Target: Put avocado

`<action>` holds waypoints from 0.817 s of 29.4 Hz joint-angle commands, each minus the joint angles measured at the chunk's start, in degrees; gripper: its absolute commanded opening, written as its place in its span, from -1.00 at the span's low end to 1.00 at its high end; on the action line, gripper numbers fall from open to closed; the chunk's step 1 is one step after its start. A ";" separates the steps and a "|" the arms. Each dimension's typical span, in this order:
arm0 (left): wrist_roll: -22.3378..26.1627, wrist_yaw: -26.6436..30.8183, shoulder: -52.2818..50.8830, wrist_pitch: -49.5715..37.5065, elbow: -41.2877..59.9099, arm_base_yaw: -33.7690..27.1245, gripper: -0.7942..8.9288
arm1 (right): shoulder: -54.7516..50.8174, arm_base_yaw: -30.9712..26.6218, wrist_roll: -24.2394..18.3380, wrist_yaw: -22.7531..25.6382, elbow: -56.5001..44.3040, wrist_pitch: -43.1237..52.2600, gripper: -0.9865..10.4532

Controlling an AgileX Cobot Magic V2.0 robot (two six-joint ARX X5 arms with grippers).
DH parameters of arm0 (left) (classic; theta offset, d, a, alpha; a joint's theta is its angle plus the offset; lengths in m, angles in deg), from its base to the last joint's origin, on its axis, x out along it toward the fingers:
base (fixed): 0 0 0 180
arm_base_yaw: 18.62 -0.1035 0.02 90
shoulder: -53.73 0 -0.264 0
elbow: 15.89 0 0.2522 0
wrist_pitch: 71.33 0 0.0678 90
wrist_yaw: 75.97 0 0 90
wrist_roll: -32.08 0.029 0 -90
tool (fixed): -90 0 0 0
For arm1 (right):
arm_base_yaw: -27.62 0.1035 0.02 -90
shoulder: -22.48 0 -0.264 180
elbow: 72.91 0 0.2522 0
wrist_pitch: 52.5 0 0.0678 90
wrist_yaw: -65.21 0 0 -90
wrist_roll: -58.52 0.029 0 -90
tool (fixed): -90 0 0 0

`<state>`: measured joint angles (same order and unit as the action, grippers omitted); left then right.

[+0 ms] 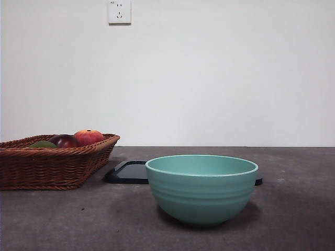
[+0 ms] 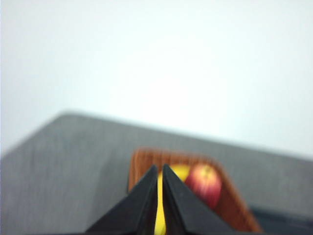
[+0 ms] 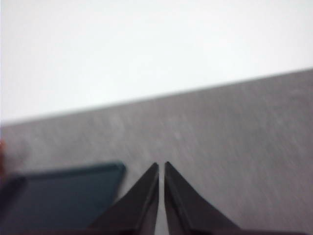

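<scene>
The avocado (image 1: pixel 43 144) shows as a dark green rounded top peeking over the rim of the brown wicker basket (image 1: pixel 52 167) at the left of the table. It lies beside a dark maroon fruit (image 1: pixel 64 140) and a red-orange fruit (image 1: pixel 88 137). My left gripper (image 2: pixel 160 167) hovers high, short of the basket (image 2: pixel 142 164), with its jaws shut and empty; the avocado is hidden in that view. My right gripper (image 3: pixel 161 164) is shut and empty above the grey table, near the black tray (image 3: pixel 63 196). Neither arm shows in the front view.
A teal bowl (image 1: pixel 201 188) stands in the middle front of the table. A flat black tray (image 1: pixel 128 171) lies behind it. In the left wrist view the basket also holds something yellow (image 2: pixel 180 171) and the red-orange fruit (image 2: pixel 205 183). A wall socket (image 1: pixel 119 11) sits high on the white wall.
</scene>
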<state>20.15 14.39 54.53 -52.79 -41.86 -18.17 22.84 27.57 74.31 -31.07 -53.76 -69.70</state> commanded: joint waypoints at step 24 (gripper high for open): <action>0.72 -11.08 27.87 24.44 -39.71 3.02 -0.81 | 26.05 0.22 0.13 -18.51 39.54 -28.83 -0.81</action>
<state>18.60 4.62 81.94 -28.31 -80.13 -15.37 48.43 27.63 76.17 -48.91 -15.21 -98.47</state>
